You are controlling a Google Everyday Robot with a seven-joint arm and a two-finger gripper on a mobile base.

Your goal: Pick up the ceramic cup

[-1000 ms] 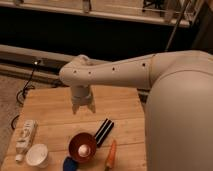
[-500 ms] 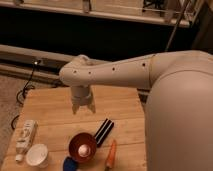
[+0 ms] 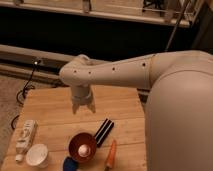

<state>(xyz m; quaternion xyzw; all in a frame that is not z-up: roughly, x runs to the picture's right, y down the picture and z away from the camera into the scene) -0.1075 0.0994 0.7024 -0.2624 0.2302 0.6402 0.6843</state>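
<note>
Small plain white round ceramic cup (image 3: 38,155) sits at the light wooden counter's (image 3: 125,107) near corner, view's left, well apart from the robot's white gripper (image 3: 83,106) hanging over mid-counter, jaws apparently parted & empty, prob. held high to clear other items
</note>
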